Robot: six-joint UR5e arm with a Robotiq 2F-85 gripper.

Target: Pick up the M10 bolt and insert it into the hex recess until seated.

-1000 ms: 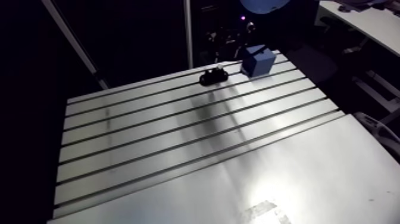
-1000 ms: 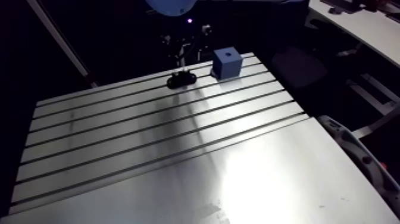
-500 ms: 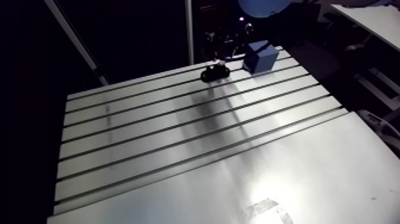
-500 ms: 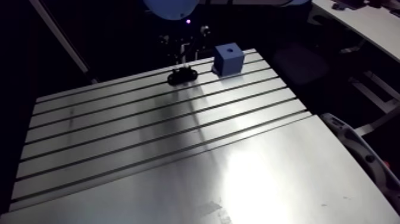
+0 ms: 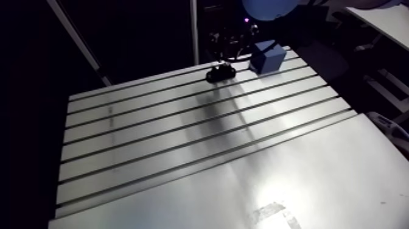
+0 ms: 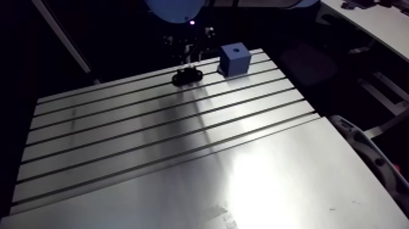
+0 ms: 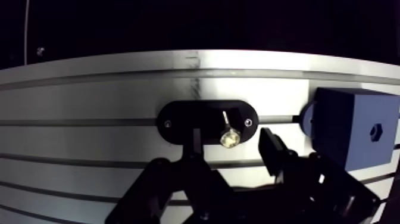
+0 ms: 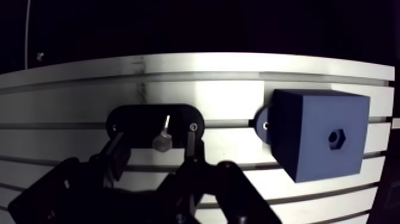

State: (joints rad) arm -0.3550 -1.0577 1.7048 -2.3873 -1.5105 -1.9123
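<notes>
Scene: a slotted metal table, brightly lit against a dark room, with two small fixtures near its far edge.

Bolt: the bolt stands in a black oval holder, its bright head nearest the wrist camera and its thin shank running down to the holder.

Holder: it lies flat on the table across one of the slots, with a small screw at each end.

Block: a blue block sits on the table just beside the holder, apart from it, with a round foot facing the holder.

Recess: the hex recess is a small dark opening in the block's top face, seen unobstructed in the wrist view.

Gripper: the gripper hangs over the holder, lined up with the bolt.

Fingers: the two black fingers are spread apart, one on each side of the bolt's head, with a gap showing on both sides; neither touches it.

Height: whether the fingertips reach down to the level of the bolt's head cannot be told from these views.

Arm view: the holder and block appear small at the table's far edge, right below the wrist.
</notes>
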